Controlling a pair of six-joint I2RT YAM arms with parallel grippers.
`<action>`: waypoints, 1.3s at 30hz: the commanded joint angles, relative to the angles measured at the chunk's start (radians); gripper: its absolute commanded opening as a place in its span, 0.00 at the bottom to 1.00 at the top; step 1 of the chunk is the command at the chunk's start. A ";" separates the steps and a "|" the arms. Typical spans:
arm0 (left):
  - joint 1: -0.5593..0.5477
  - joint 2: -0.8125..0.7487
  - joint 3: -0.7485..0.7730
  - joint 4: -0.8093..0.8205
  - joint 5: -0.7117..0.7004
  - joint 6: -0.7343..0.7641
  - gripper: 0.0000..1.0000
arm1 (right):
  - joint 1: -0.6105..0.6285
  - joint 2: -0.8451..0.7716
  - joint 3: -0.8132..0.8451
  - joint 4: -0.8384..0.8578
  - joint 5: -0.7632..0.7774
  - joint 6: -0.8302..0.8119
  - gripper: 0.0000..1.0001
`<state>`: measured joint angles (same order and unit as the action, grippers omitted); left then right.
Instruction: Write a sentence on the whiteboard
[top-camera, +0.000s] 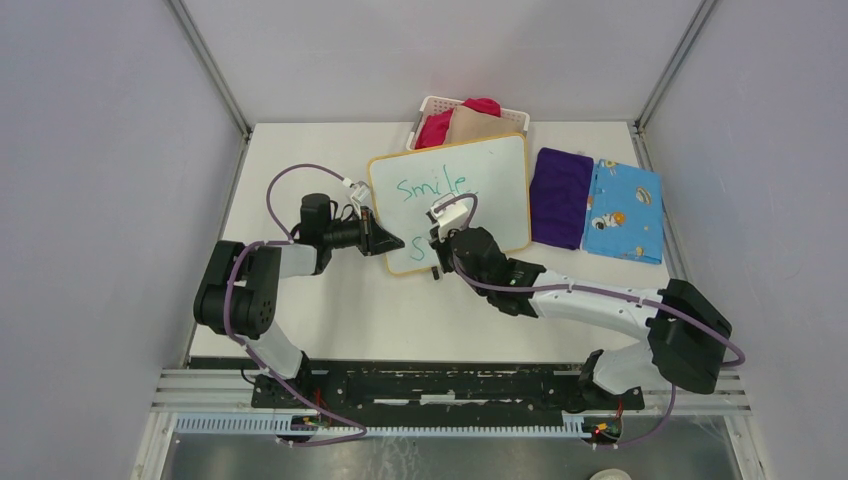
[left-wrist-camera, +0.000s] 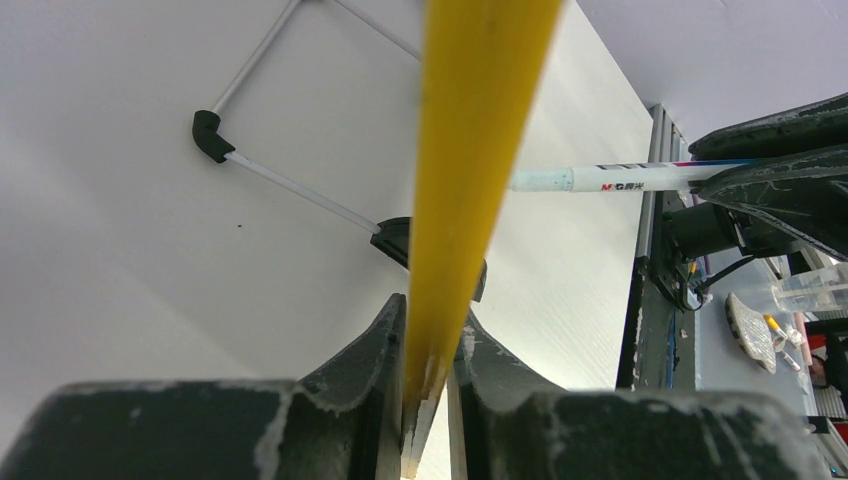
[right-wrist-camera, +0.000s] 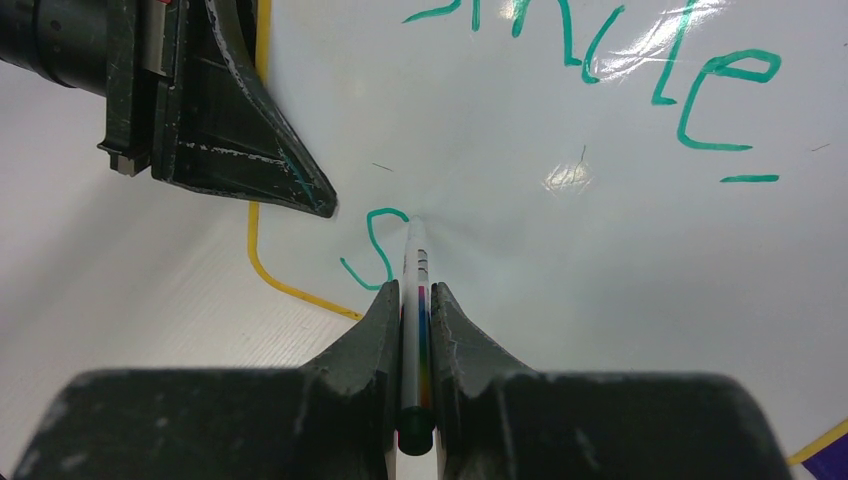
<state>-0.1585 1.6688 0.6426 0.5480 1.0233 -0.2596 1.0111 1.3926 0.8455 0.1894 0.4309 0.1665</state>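
Right wrist view: the right gripper pinches the marker, its tip on the whiteboard just beside the first letter of line 2 of the sentence. The left gripper is clamped on the frame. The whiteboard lies mid-table.

Risks:
- If the frame slips under pen pressure, strokes will likely distort.
- The marker may strike the nearby left fingers.

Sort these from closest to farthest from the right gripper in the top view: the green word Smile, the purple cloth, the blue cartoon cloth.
1. Green word Smile, on the whiteboard just beyond the right gripper.
2. Purple cloth, right of the whiteboard.
3. Blue cartoon cloth, farthest right.
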 joint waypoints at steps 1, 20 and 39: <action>-0.019 0.011 0.000 -0.128 -0.091 0.063 0.02 | -0.012 0.016 0.039 0.010 0.036 -0.008 0.00; -0.019 0.012 0.003 -0.135 -0.094 0.066 0.02 | -0.016 -0.013 -0.071 0.008 0.011 0.020 0.00; -0.019 0.013 0.005 -0.140 -0.096 0.069 0.02 | -0.050 -0.077 -0.120 -0.012 0.040 0.031 0.00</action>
<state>-0.1585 1.6688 0.6498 0.5331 1.0180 -0.2447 0.9897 1.3529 0.7261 0.1764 0.4175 0.1970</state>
